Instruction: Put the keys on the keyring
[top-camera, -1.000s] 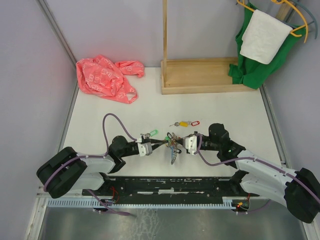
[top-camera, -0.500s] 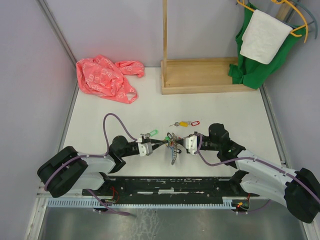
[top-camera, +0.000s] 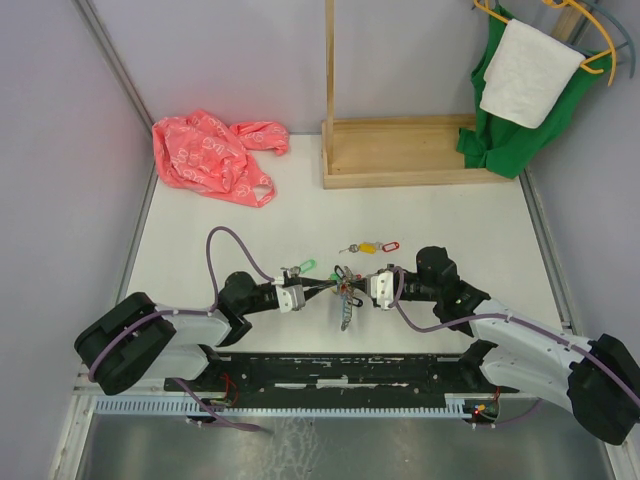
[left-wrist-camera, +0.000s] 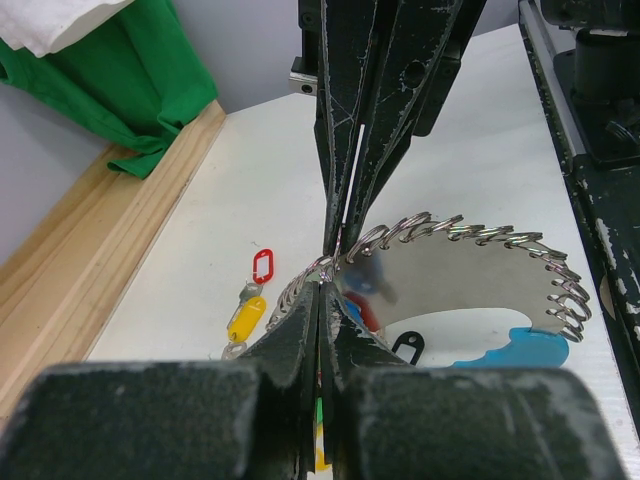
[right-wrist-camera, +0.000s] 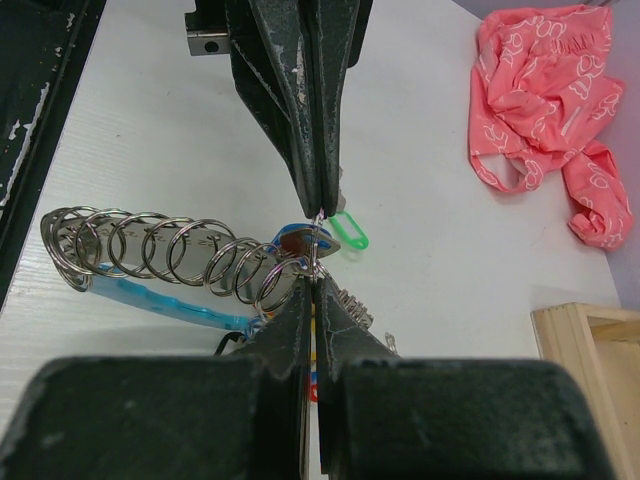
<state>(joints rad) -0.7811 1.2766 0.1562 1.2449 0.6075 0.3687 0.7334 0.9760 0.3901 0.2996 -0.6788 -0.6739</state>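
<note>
Keyring (left-wrist-camera: 480, 233) — nipped by left tool (left-wrist-camera: 321, 293) and right tool (right-wrist-camera: 313, 283).

From my remote seat I see a white table (top-camera: 200, 230) that runs from the arm bases out to the back wall. At its far left a crumpled pink cloth lies on it, and at the far side right of centre sits a flat wooden base (top-camera: 400, 150) with a thin upright post at its left end. Nearer me, about mid-table, a loose key bunch with yellow and red tags (top-camera: 370, 246) lies flat, and a little nearer and to the left a green-tagged key (top-camera: 300, 268) seems to rest on the surface too.
</note>
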